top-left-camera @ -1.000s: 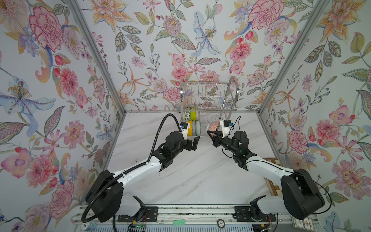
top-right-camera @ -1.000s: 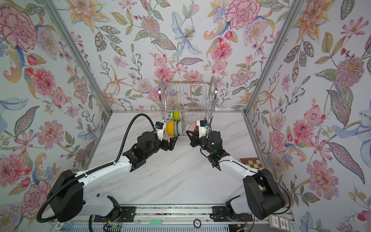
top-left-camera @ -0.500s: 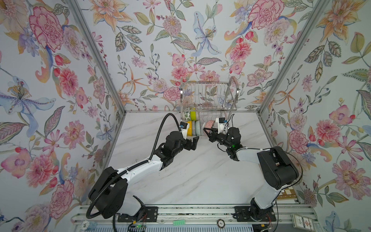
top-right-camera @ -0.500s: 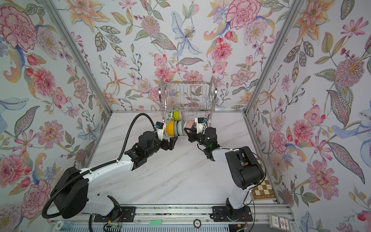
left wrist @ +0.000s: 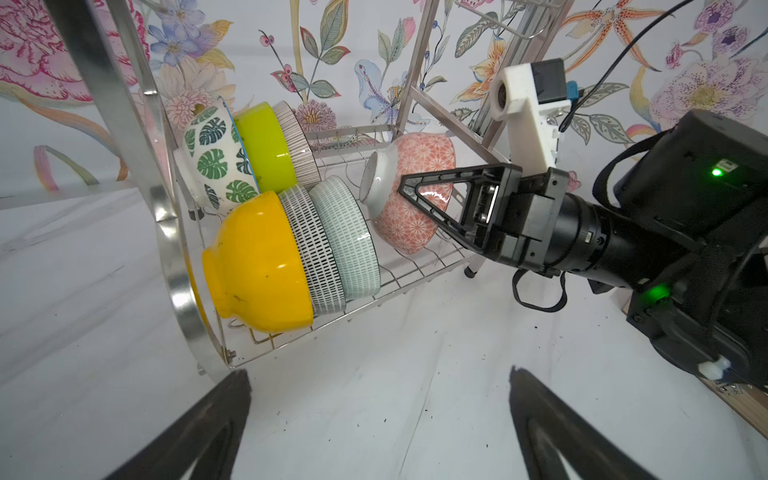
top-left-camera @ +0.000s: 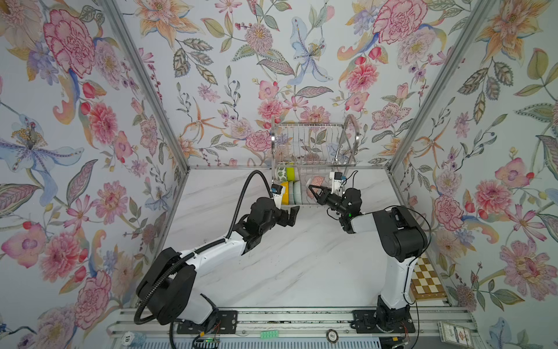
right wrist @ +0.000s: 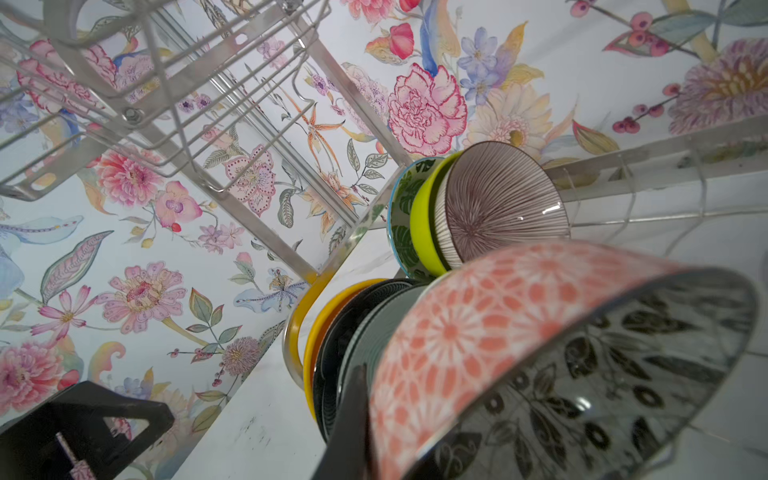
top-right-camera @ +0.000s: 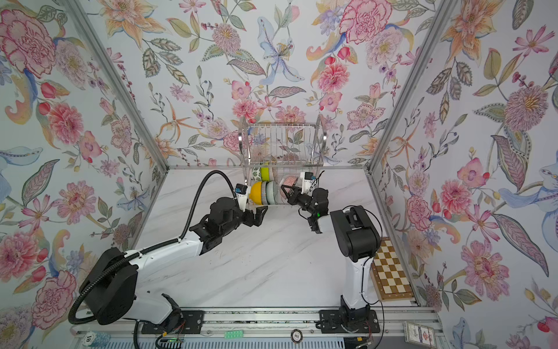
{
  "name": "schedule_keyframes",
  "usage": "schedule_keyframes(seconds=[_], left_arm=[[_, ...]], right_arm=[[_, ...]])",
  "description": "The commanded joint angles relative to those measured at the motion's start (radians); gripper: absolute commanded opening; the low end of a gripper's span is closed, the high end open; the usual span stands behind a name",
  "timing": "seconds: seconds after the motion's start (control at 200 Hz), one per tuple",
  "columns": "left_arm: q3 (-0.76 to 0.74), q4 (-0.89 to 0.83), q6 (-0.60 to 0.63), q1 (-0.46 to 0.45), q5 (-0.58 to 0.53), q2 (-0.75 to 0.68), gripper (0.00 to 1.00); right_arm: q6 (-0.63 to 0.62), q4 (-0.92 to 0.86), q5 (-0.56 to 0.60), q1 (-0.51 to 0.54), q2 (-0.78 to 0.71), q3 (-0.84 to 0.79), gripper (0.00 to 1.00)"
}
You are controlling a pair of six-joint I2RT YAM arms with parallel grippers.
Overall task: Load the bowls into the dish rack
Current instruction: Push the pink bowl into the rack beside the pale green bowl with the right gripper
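- Tabletop with a white marble pattern, walled in by flowered panels.
- Dish rack, two tiers of silver wire, stands at the far edge against the back wall.
- Chessboard lies at the table's right edge, beside the right arm's base.
- Left gripper hovers over the table just in front of the rack's lower tier, jaws spread wide with nothing between them.
- Right gripper reaches into the lower tier, clenched on the rim of the coral flower-patterned bowl. That bowl is tipped on its side, apart from the rest. I cannot tell whether it rests on the wires.
- Six bowls stand on edge in two nested rows at the lower tier's left end.
  - Front row: orange-yellow bowl, black-and-white dashed bowl, pale celadon bowl.
  - Back row: leaf-print bowl, lime green bowl, radial-striped bowl.
- Card box sits on the front rail at the right, its print too small to read.
- Dark poker chip on the front rail reads "100". Pale poker chip at the rail's left end reads "10".
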Motion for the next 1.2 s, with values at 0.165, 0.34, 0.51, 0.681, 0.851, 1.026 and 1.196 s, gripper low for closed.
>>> schedule_keyframes(seconds=[0.165, 0.34, 0.51, 0.681, 0.851, 1.026, 1.196], left_arm=[[0.027, -0.002, -0.016, 0.018, 0.021, 0.024, 0.99], [0.028, -0.004, -0.016, 0.018, 0.027, 0.023, 0.99], [0.029, -0.005, -0.016, 0.018, 0.027, 0.021, 0.99], [0.029, -0.008, -0.012, 0.018, 0.024, 0.02, 0.99], [0.031, -0.01, -0.011, 0.017, 0.024, 0.017, 0.99], [0.032, -0.011, -0.008, 0.018, 0.024, 0.008, 0.99], [0.031, -0.013, -0.002, 0.018, 0.019, -0.002, 0.99]], right_arm=[[0.156, 0.196, -0.078, -0.015, 0.045, 0.074, 0.0], [0.199, 0.22, -0.098, -0.012, 0.072, 0.091, 0.0], [0.225, 0.233, -0.104, -0.011, 0.088, 0.093, 0.0], [0.256, 0.238, -0.127, -0.007, 0.113, 0.113, 0.0], [0.262, 0.218, -0.128, -0.003, 0.121, 0.114, 0.0], [0.282, 0.201, -0.127, 0.002, 0.138, 0.125, 0.0], [0.308, 0.203, -0.126, 0.002, 0.151, 0.122, 0.0]])
